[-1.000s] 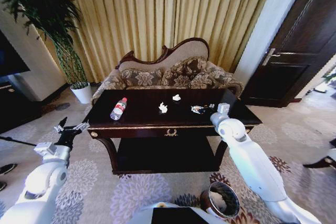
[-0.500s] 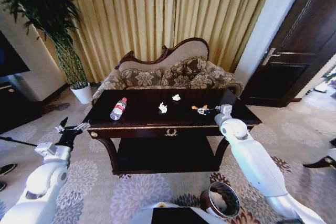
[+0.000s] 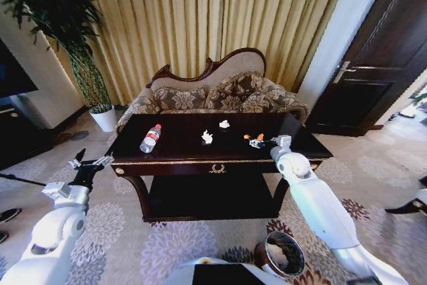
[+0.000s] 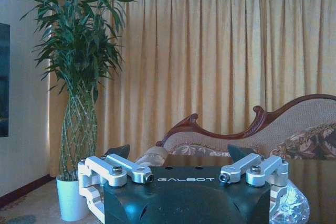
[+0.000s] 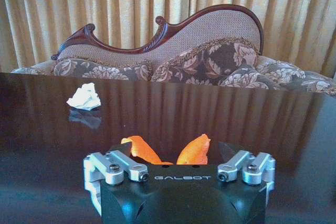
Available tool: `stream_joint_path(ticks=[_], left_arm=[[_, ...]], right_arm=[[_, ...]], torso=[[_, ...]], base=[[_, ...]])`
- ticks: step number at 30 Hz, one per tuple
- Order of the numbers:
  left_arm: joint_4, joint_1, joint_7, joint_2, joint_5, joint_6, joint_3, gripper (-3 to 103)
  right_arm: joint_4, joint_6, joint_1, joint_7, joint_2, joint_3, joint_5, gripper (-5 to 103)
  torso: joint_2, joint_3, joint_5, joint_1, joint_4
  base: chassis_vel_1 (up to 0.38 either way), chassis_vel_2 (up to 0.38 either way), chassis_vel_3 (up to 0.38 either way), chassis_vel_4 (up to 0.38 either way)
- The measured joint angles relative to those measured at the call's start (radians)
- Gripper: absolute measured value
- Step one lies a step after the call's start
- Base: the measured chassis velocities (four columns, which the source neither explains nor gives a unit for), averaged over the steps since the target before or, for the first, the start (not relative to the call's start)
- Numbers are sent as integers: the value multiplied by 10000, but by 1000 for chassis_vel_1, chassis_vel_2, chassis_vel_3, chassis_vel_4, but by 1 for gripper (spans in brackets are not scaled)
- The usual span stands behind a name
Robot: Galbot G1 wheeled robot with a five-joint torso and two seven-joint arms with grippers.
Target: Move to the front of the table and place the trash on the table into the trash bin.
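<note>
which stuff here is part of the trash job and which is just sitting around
Job:
- dark glossy wooden table
- clear plastic bottle with red cap
- two white crumpled scraps
- orange scrap, between the open right claw fingers
- round dark brown trash bin

Just there:
- patterned sofa
- potted plant
- left claw, open, off the table's left end

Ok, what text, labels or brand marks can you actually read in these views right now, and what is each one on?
"GALBOT": on the black body of the left gripper, parked off the dark glossy wooden table's left corner.
"GALBOT": on the black body of the right gripper, at the small orange scrap on the table.
Clear plastic bottle's red label: too small to read.
Table's gold emblem: a wreath mark, no letters.
</note>
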Motion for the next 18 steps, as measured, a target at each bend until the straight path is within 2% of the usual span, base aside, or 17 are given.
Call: stream_joint_path(ticks=[1,2,3,4,6,8,9,12,13,16,17,18], left_arm=[[-9,-9,2,5,-7,-7,3,100],[-9,-9,2,5,-7,-7,3,100],[-11,-11,3,5,-12,-27,7,100],[-11,-12,3,0,-13,-79,10,100],[-11,-11,2,-5,-14,-112,10,100],[-6,-12,0,-4,-15,-142,10,100],[-6,-12,0,-4,-15,-142,10,100],[-7,-37,-12,44,-29,-151,1,100],[-7,-37,-12,44,-29,-151,1,100],[-9,-41,-24,69,-44,-153,1,100],[-9,-41,-24,69,-44,-153,1,100],[-9,-47,-25,73,-50,-153,1,100]], right_arm=[[0,3,-8,0,-2,2,-23,90],[0,3,-8,0,-2,2,-23,90],[0,5,-16,0,-3,6,-55,79],[0,6,-20,0,-1,11,-72,73],[4,6,-29,0,3,15,-81,73],[17,6,-51,0,8,15,-104,62],[17,6,-51,0,8,15,-104,62],[18,34,-56,0,26,16,-161,46],[18,34,-56,0,26,16,-161,46],[19,67,-76,0,39,24,-181,30],[19,67,-76,0,39,24,-181,30],[19,80,-89,0,38,34,-184,24]], torso=[[0,0,0,0,0],[0,0,0,0,0],[0,0,0,0,0],[0,0,-1,0,1],[0,0,0,0,1],[0,0,0,0,1],[0,0,0,0,1],[0,0,0,0,0],[0,0,0,0,0],[0,0,0,0,1],[0,0,0,0,1],[0,0,0,0,1]], base=[[0,0,0,0],[0,0,0,0],[0,0,0,0],[0,0,0,0],[0,0,0,0],[0,0,0,0],[0,0,0,0],[0,0,0,0],[0,0,0,0],[0,0,0,0],[0,0,0,0],[0,0,0,0]])
